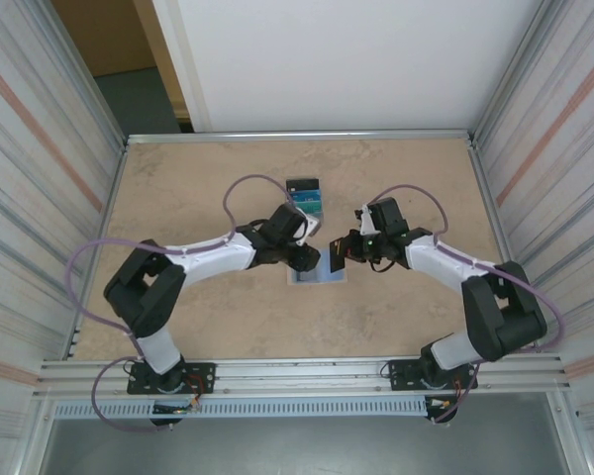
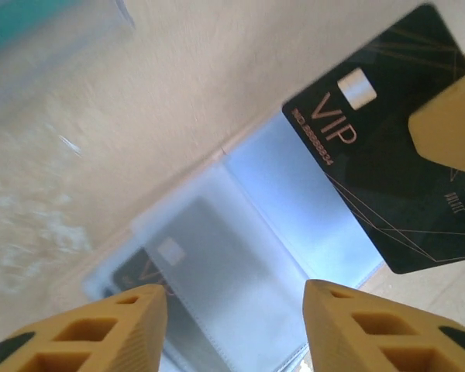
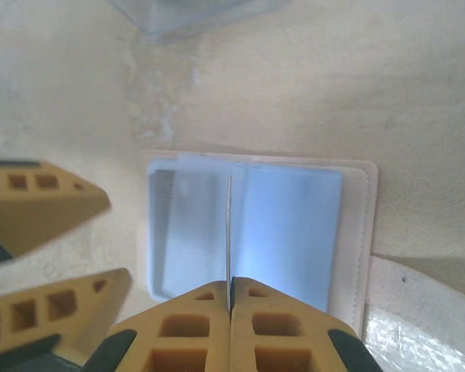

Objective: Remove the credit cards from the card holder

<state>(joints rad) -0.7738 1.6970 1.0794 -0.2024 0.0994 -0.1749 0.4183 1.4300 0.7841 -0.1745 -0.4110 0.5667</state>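
The right tool (image 3: 230, 298) pinches the thin, glossy black card (image 2: 380, 178) by one edge, holding it over the card holder (image 3: 294, 232), which lies open and flat on the beige surface (image 1: 198, 188) between the arms. The left tool (image 2: 234, 301) hovers spread above its frosted pocket (another card (image 2: 194, 263) sits inside), probably ready to pin the soft, stitched holder.

**Crowded over the holder, clear table at the sides**

My left gripper (image 2: 236, 298) hangs with jaws apart, right beside my right gripper (image 3: 230, 288). That one pinches the black card (image 2: 372, 163) on edge above the open card holder (image 3: 294, 225), so there's barely a gap between us. A small pile (image 1: 305, 195) blocks the far side. The table (image 1: 188, 178) is free to left and right.
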